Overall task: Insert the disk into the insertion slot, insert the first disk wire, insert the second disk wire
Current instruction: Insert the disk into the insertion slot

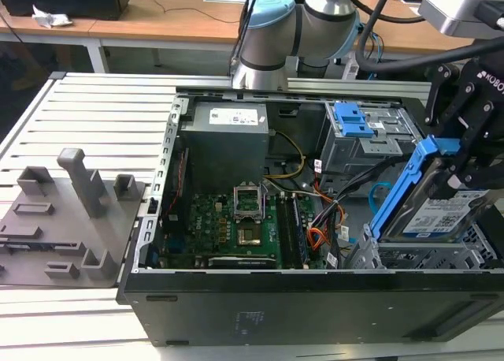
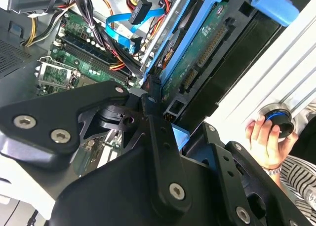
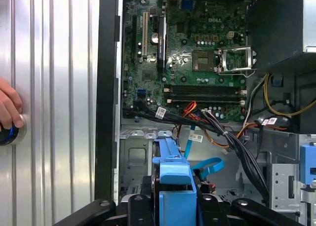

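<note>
My gripper (image 1: 463,168) is shut on the disk (image 1: 441,211), a silver-grey drive in a blue bracket. The disk hangs tilted, its lower end just above the insertion slot (image 1: 429,258), a low perforated grey cage at the case's front corner on the exterior view's right. In the first wrist view the disk's blue bracket (image 3: 173,171) points down toward the cage floor (image 3: 136,157). The second disk wire (image 3: 207,165), a light-blue flat cable, loops free beside the disk. In the second wrist view the first disk wire (image 2: 139,11), thin red and orange wires with a dark plug, hangs loose by the second disk wire (image 2: 121,24).
A taller cage with a blue latch (image 1: 370,136) stands behind the slot. A black cable bundle (image 3: 232,142) and thin orange and red wires cross between motherboard (image 1: 228,219) and cages. A person's hand (image 2: 261,137) rests on a blue-ringed knob. Grey fixtures (image 1: 71,211) lie outside the case.
</note>
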